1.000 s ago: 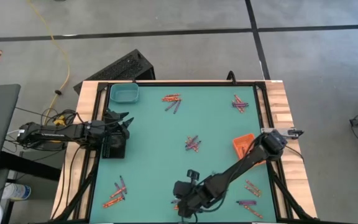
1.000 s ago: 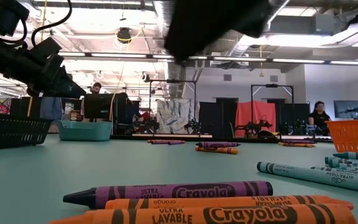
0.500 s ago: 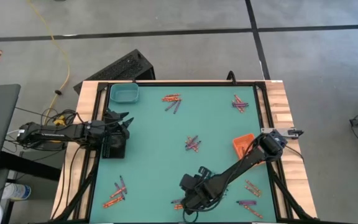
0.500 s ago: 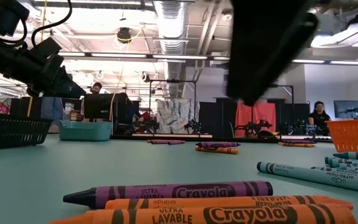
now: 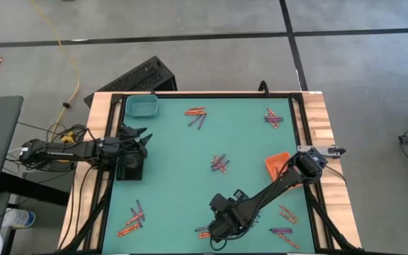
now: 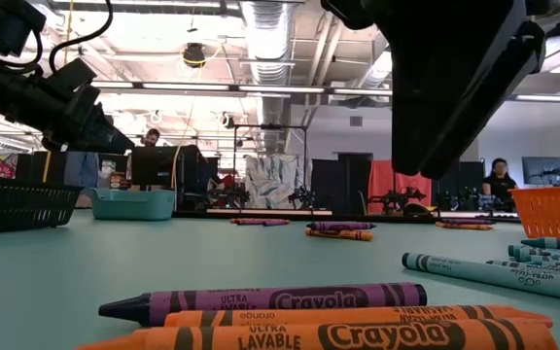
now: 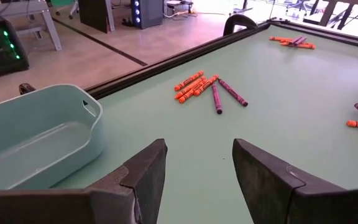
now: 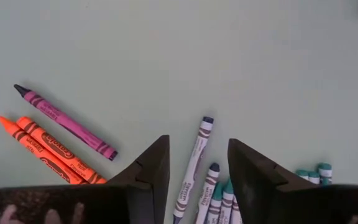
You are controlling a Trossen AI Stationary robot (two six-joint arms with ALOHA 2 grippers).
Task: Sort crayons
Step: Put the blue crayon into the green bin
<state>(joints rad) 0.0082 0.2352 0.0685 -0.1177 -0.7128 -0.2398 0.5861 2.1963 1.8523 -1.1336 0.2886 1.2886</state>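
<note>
Right end effector (image 5: pixel 217 228) hangs low over the near edge of the green tabletop (image 5: pixel 176 156), its two dark fingers (image 8: pixel 148 171) spread apart and empty. Between them, in the right wrist view, lies a pale blue-grey wax crayon (image 8: pixel 193 165) at the head of a small cluster of the same colour, so the jaws seem lined up to straddle that one stick. Just beside it rest a purple crayon (image 8: pixel 67 122) and two orange-red ones (image 8: pixel 45 146), a mixed pile that still needs separating.

Other crayon heaps lie scattered: one at the middle (image 5: pixel 219 164), two near the far edge (image 5: pixel 197 115), one at the near left corner (image 5: pixel 132 221). An orange rectangular tray (image 5: pixel 278 164) sits beside the right arm and a teal plastic tray (image 5: pixel 141 106) at the far left corner, likely colour destinations.

Left end effector (image 7: pixel 197 171) waits over the left side, spread wide and empty, above a black tray (image 5: pixel 129 168).
</note>
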